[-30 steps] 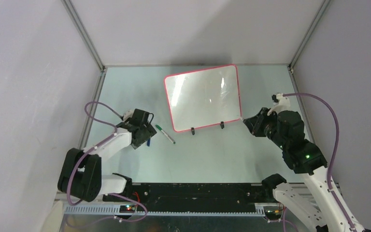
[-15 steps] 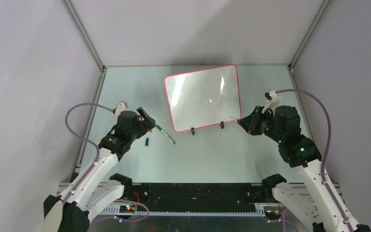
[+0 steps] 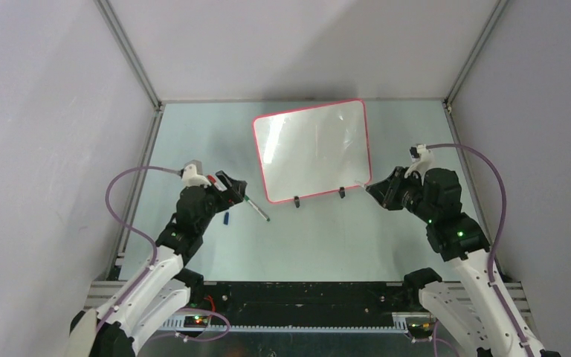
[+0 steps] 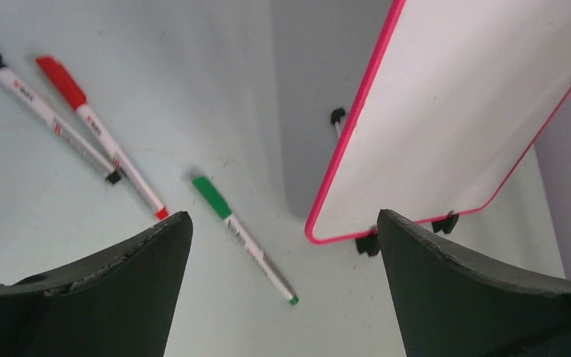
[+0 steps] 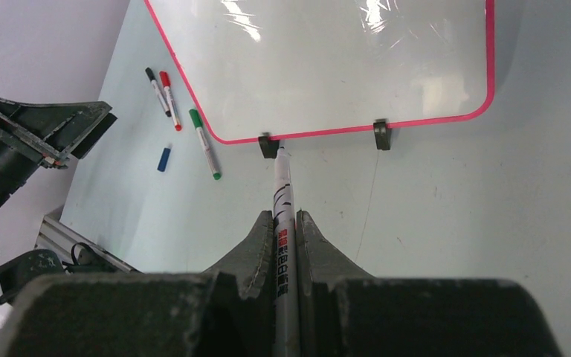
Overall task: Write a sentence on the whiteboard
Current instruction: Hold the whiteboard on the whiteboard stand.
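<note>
Pale green tabletop (image 3: 320, 238) carries the whiteboard (image 3: 312, 149) toward 12 o'clock, propped on two black feet. Its face is blank, as far as the glare lets me judge. It looks light, stiff and glossy, so it would likely skid under pen pressure; the red frame is the place to steady it. At its 5 o'clock corner the right gripper (image 5: 284, 217) is clamped on a marker (image 5: 280, 175), arm held fairly high. At 8 o'clock the left gripper (image 3: 232, 187) gapes wide and empty near a green marker (image 4: 242, 236).
</note>
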You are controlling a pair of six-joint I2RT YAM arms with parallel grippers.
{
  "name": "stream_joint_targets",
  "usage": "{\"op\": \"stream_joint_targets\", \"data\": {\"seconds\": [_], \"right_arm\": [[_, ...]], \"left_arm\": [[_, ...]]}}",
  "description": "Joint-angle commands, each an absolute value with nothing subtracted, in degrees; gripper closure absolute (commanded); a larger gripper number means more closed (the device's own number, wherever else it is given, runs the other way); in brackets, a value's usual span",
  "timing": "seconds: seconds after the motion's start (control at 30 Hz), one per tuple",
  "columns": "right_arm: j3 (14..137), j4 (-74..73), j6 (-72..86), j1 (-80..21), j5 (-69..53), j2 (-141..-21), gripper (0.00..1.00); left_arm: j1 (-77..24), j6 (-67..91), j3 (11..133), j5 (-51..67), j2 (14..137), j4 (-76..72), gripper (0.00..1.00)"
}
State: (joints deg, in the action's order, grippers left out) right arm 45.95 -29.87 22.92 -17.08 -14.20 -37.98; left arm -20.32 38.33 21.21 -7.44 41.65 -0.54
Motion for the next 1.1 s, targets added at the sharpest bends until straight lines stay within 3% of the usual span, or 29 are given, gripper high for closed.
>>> {"op": "stream_joint_targets", "data": {"seconds": [0.0, 0.3, 0.6, 1.07], "right_arm": [[45.89, -26.25, 25.38, -16.78, -13.14, -38.21, 1.00], [45.99, -30.45, 30.77, -16.74, -4.19, -37.19, 1.00], [46.93, -42.20, 47.89, -18.15, 9.85, -34.66, 1.00], [46.05, -33.68, 46.13, -13.79, -9.26, -34.51, 1.00]], "left_arm": [[-20.50, 34.09, 22.34, -10.33, 43.99, -11.00, 0.01], [-20.52, 30.10, 21.72, -8.33, 51.16, -20.14, 0.01], [-20.54, 29.35, 15.97, -6.48, 44.52, -22.71, 0.02], [-20.55, 37.46, 13.27, -5.03, 37.90, -23.87, 0.02]]}}
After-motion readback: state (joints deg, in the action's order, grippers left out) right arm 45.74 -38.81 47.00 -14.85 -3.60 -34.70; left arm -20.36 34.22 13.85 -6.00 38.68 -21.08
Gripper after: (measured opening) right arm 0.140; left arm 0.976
